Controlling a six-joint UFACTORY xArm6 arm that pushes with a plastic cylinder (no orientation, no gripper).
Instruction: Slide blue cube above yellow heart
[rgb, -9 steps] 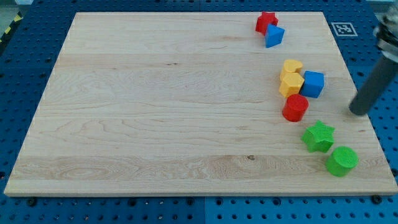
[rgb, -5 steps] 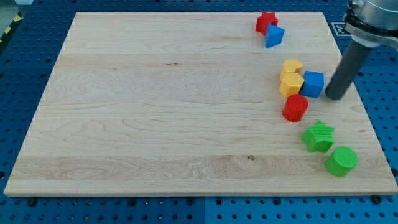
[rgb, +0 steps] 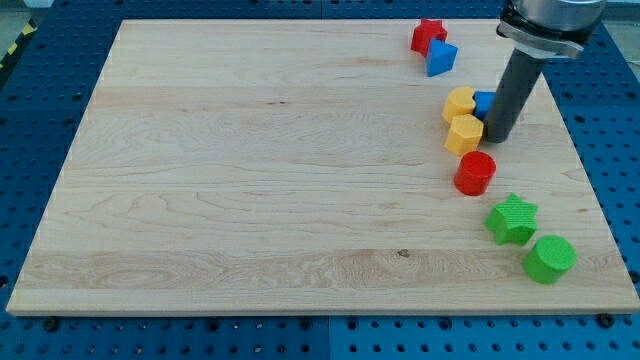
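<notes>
- We work over a pale wooden surface (rgb: 250, 170) with straight grain lines running across it and one small dark knot toward the view's bottom.
- Around it lies a blue perforated base (rgb: 610, 150), dotted with rows of small holes; a black-and-white marker tag (rgb: 551, 45) sits at the view's top right.
- We carry no gripper, so there is no opening to report: our arm ends in a smooth, dark, round rod under a grey collar.
- My tip (rgb: 496, 137) rests on the surface just at the view's right of the yellow blocks, and the rod covers most of the blue cube (rgb: 483, 101).
- Only a sliver of the blue cube shows, touching the view's right side of the yellow heart (rgb: 459, 103).
- A yellow hexagonal block (rgb: 464, 134) sits directly below the heart, touching it.
- A red cylinder (rgb: 475, 173) stands just below that.
- A green star (rgb: 512, 219) and a green cylinder (rgb: 549, 258) lie near the view's bottom right, with ribbed, layered sides.
- A red star (rgb: 428, 35) and another blue block (rgb: 441, 57), angular in shape, touch each other at the view's top.
</notes>
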